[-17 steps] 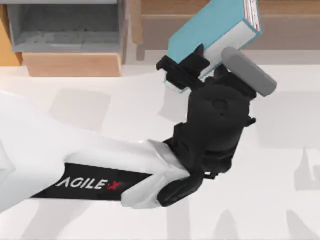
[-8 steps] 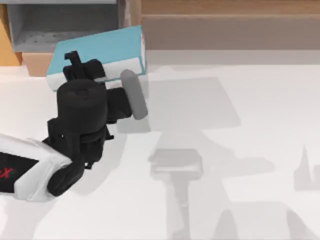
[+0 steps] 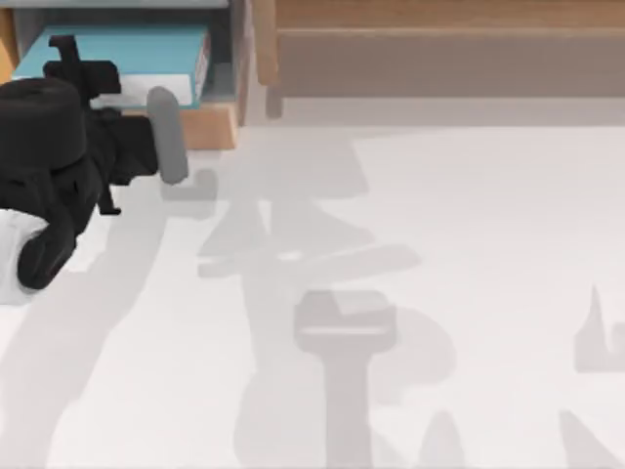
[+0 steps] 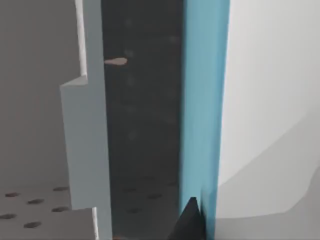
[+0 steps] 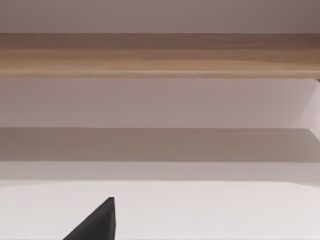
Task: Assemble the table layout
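Observation:
The white table (image 3: 469,244) spreads across the top view. At its far left, my left gripper (image 3: 70,61) is shut on a light-blue book (image 3: 137,51). The book lies flat within the grey inside of the light-wood drawer unit (image 3: 217,125). In the left wrist view the book's blue cover (image 4: 205,100) and white page edge (image 4: 270,75) run alongside the dark grey drawer interior (image 4: 140,125), with one black fingertip (image 4: 192,220) against the cover. A dark fingertip (image 5: 97,222) of my right gripper shows over the table in the right wrist view.
A long brown wooden shelf (image 3: 439,39) runs along the back of the table, also seen ahead of the right wrist as the shelf (image 5: 160,55). Soft grey shadows lie over the table's middle.
My left arm has swung from the shelf at the back centre to the far left, carrying the book and bringing it over into the drawer unit.

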You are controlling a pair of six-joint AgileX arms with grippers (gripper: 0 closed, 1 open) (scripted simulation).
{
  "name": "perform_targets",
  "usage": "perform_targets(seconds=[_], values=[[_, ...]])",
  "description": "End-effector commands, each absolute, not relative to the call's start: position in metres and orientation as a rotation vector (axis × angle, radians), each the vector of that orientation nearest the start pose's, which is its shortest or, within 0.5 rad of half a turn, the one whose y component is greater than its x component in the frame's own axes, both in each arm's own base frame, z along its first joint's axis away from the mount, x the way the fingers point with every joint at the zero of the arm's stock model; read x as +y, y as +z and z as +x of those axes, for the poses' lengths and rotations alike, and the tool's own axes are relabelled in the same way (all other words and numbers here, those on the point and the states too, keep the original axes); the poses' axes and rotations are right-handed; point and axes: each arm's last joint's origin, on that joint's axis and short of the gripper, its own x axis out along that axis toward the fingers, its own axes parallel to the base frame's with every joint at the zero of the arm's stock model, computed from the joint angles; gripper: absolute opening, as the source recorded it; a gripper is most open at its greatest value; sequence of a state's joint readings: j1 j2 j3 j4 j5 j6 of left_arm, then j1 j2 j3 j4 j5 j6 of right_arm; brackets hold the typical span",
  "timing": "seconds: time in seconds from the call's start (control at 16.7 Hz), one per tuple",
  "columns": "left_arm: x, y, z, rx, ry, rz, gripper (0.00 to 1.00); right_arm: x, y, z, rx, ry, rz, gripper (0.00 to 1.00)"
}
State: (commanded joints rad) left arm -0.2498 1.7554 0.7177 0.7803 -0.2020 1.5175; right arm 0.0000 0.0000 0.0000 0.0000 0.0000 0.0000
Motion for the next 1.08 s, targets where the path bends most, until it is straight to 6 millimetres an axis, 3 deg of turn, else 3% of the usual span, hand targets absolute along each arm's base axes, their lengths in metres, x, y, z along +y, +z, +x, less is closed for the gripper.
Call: perform_targets(seconds=[0.48, 0.9, 1.08], values=[[-0.074, 0.152, 0.341, 0.177, -0.232, 1.563, 0.00, -0.001, 0.160, 0.106, 0.000, 0.000, 0.000, 1.00], [-0.074, 0.148, 0.370, 0.177, -0.232, 1.562, 0.00, -0.001, 0.160, 0.106, 0.000, 0.000, 0.000, 1.00], [-0.074, 0.147, 0.371, 0.179, -0.234, 1.561, 0.00, -0.001, 0.160, 0.106, 0.000, 0.000, 0.000, 1.00]])
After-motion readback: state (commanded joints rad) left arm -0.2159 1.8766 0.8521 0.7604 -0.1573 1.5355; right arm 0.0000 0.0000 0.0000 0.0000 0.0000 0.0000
